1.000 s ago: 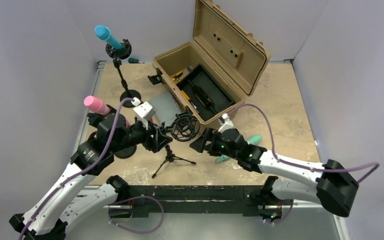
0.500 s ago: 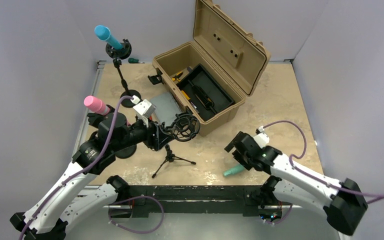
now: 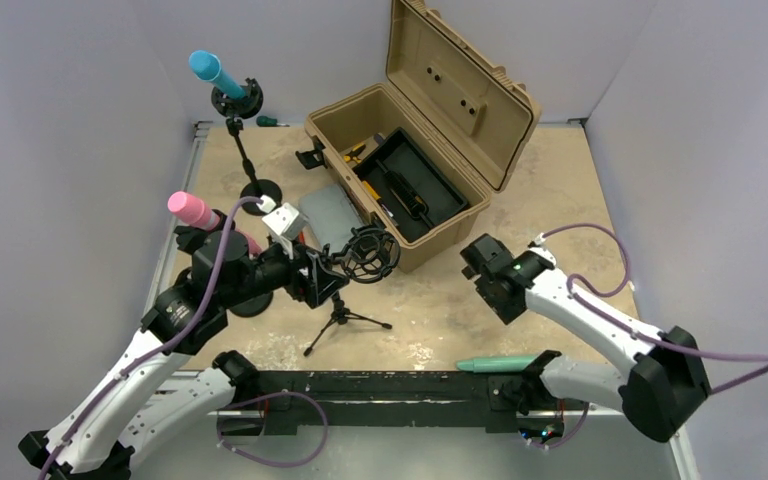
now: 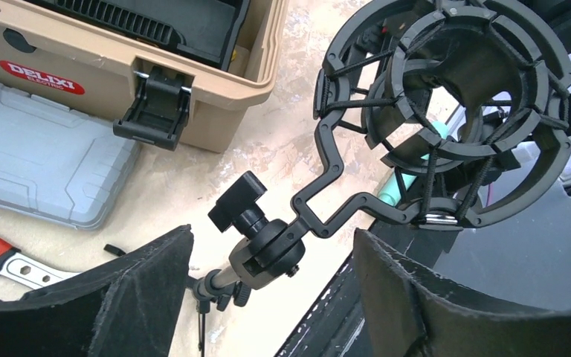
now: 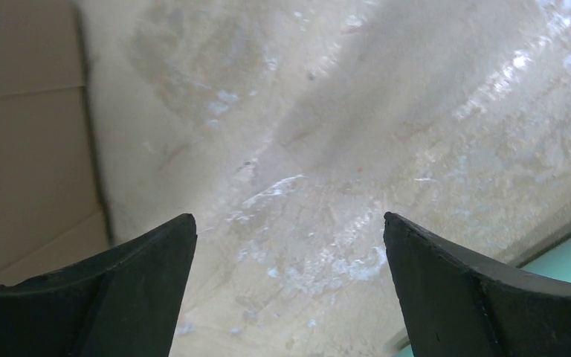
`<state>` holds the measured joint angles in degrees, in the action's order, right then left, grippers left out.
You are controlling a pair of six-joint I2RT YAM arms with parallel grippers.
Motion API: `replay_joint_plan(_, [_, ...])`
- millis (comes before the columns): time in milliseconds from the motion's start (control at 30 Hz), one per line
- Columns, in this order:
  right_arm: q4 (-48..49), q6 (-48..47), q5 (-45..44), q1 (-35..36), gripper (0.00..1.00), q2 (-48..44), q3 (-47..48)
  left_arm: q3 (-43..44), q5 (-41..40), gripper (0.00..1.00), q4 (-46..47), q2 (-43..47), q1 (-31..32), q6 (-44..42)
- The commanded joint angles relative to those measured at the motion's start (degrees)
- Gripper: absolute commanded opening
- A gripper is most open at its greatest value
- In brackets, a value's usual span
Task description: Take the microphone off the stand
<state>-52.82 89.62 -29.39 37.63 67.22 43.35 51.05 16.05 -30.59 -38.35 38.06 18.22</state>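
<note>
black foam pads of the left tool (image 4: 273, 236) stand apart on both sides of the swivel joint (image 4: 268, 253) of the small tripod stand (image 3: 340, 318). a gap shows on each side, so this tool is open and grips nothing. just above the joint, the round black shock mount (image 4: 446, 111) of the stand is tilted and has nothing inside its ring. the right tool (image 5: 288, 217) is opened wide over bare worktop (image 5: 327, 111), with nothing between its fingers. the teal microphone (image 3: 495, 362) lies flat at the near edge of the worktop, just beside the black rail (image 3: 380, 385) where the arms are bolted, well apart from the stand and nearer to the bases than the right tool. behind the stand is an open tan case (image 3: 410, 170), and a grey box (image 3: 328, 212) lies beside it. a pink microphone (image 3: 192, 210) and a blue one (image 3: 206, 68) sit in two other stands on the left.
</note>
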Motion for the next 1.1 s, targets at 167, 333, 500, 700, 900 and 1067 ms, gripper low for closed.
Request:
replay_joint_plan(167, [41.0, -43.5, 24.1, -0.7, 0.82, -15.1, -7.3, 0.6, 1.7, 0.7, 4.0, -1.5, 0.4, 0.3])
replay_joint_plan(333, [55.7, -51.4, 44.0, 2.4, 0.84, -13.0, -10.4, -0.6, 1.5, 0.52, 6.7, -1.6, 0.4, 2.2])
replay_joint_plan(500, [65.3, -48.3, 39.2, 21.9, 0.84, -1.2, -4.4, -0.1, -2.5, 0.2, 5.4, -1.3, 0.3, 1.9])
replay_joint_plan(700, [79.4, -40.1, 35.1, 29.8, 0.82, 9.1, -0.7, 0.7, -12.5, 0.01, 2.6, 2.3, 2.3, 3.2])
replay_joint_plan(900, [80.9, -36.9, 30.2, 30.2, 0.83, 8.2, -0.8, -0.3, -23.5, 0.0, 2.9, 3.1, 8.7, 4.4])
replay_joint_plan(1067, [83.4, -32.8, 30.1, 30.0, 0.8, 8.7, -2.3, -1.0, -34.1, 0.0, 3.9, 1.8, 15.6, 4.4])
